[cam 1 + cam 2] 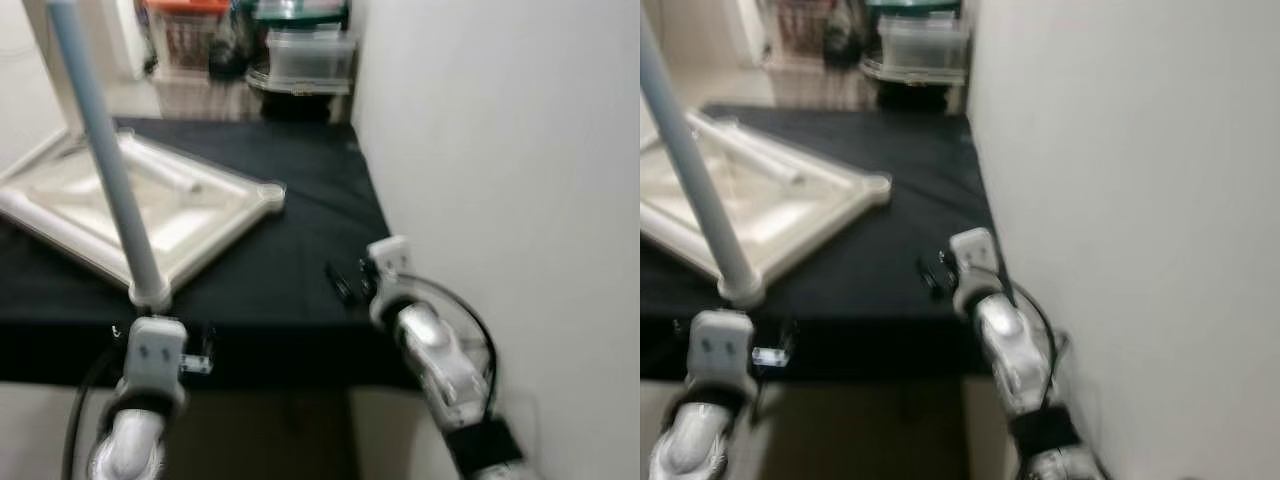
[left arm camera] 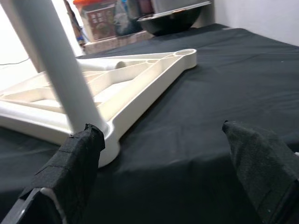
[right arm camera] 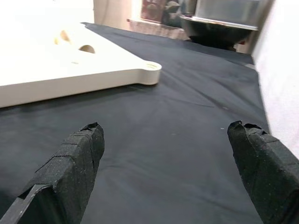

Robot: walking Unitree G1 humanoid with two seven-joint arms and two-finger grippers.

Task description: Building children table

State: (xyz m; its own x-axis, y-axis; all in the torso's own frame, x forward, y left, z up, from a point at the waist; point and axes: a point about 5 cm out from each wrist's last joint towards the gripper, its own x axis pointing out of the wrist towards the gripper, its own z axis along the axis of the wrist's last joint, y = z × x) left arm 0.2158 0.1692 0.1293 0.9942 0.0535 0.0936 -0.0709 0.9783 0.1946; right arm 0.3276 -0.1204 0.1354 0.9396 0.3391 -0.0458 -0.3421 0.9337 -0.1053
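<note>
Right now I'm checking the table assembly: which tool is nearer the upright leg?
Left. The left tool sits open at the base of the leg, one finger beside it. The right tool is off toward the wall, over bare black cloth.

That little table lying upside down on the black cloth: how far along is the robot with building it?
One pale blue leg already stands in the near corner socket of the upturned white tabletop. Nothing is in hand: the left hand sits open beside that leg's base, and the right hand is open over the black cloth. A loose white tube lies across the tabletop, and the far corner socket is unfilled, so legs remain to fit.
</note>
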